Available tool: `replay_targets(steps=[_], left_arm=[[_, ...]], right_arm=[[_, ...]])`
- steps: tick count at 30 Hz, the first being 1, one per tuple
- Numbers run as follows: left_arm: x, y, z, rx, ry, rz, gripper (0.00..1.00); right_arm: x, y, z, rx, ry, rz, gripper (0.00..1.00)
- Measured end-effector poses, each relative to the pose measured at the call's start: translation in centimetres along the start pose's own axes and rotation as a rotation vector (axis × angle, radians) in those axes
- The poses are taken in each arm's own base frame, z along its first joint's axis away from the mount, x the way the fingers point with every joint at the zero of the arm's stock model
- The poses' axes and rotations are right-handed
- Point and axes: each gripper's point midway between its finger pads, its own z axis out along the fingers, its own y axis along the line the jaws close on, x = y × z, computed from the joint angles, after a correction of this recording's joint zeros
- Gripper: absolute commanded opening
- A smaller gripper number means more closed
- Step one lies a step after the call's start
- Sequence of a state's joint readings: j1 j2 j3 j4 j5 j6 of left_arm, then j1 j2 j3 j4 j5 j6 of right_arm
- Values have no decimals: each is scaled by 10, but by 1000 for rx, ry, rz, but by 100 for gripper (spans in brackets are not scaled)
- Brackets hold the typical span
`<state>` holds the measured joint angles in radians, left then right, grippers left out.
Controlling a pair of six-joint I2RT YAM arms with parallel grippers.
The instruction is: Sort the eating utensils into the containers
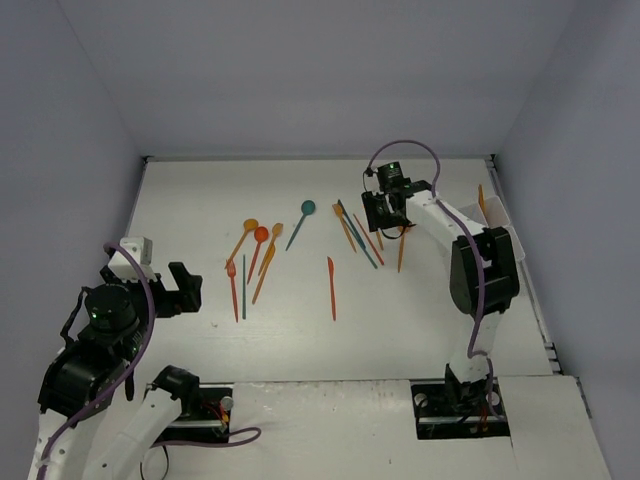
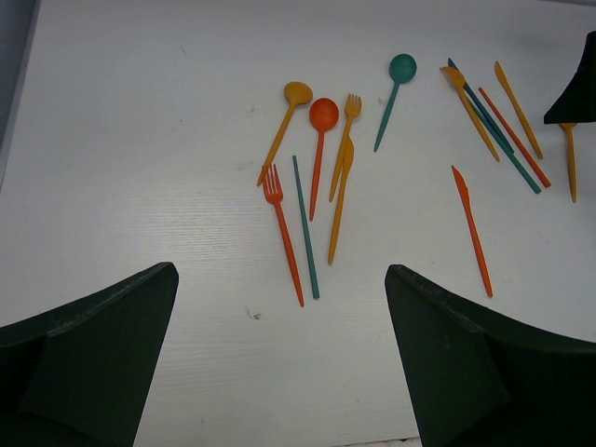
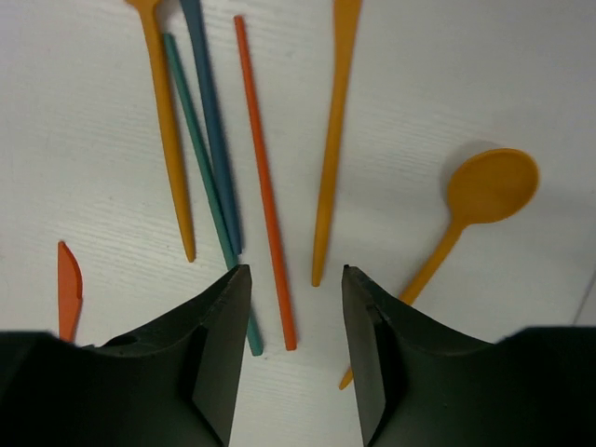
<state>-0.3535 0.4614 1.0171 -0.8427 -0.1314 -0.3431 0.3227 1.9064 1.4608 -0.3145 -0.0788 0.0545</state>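
Table: white; I see a fine grain in my wrist views.
Walls: plain grey; I see them on three sides.
Speck: small dark mark on the tabletop.

Table white w/ faint grain lines. Left wrist view, upper centre: teal spoon, yellow-orange spoon, red-orange spoon. Mid-frame: red-orange fork, teal handle. Right of centre: red-orange knife. All solid colour. Top view, right edge: organizer white.
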Motion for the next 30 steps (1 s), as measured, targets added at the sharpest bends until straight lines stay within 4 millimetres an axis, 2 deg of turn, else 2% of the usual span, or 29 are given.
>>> replay_targets(steps=[4, 7, 10, 21, 27, 30], left_arm=[[-1, 0, -2, -2, -3, -1, 92], [0, 1, -2, -5, 2, 0, 92], [2, 2, -3, -7, 10, 2, 92], [5, 5, -10, -6, 2, -2, 92], [6, 5, -11, -5, 3, -9, 92], [6, 5, -11, -5, 3, -10, 92]], right_arm=[[14, 14, 13, -29, 54, -56, 35], [12, 19, 20, -41, 60, -86, 33], [10, 19, 29, -41, 67, -97, 31], [27, 14, 63, -18, 138, -121, 26], [21, 16, 69, -19, 126, -122, 14], [20, 18, 69, -20, 124, -127, 5]])
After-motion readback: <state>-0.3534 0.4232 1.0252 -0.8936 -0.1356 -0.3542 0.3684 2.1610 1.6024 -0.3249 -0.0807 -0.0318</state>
